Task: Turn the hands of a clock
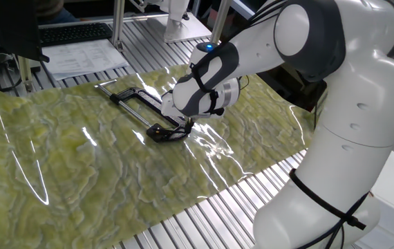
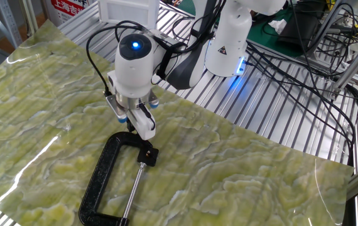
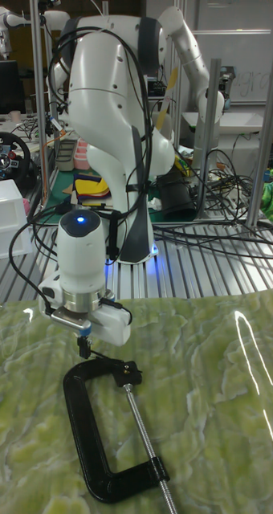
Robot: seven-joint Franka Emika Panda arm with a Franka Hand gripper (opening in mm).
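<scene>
We see the clock (image 2: 107, 182) as a black C-shaped clamp lying flat on the green marbled mat (image 2: 242, 182) that covers the slatted metal worktop (image 2: 273, 107). No dial shows on it in any view. Its curved frame opens toward a long silver threaded rod (image 3: 141, 427) that runs across the open side, and a small dark knob (image 2: 146, 154) sits at the rod's upper end. In the tall fixed view the frame lies toward the mat's left half, just below the edge of the mat nearest the robot's base.

The gripper (image 3: 84, 347) hangs directly over the rounded end of the frame next to the knob, pointing down, with its white wrist housing (image 3: 80, 249) and blue light above it. In the tall fixed view we make out dark fingertips (image 3: 83, 348) close together just above the frame's top curve; they look nearly touching it, though we cannot be sure of contact. Whether they are pressed together or slightly spread we cannot tell, since the wrist hides them in the other views.

In one fixed view a keyboard (image 1: 76, 32) and papers (image 1: 86, 55) lie beyond the mat's far edge.
</scene>
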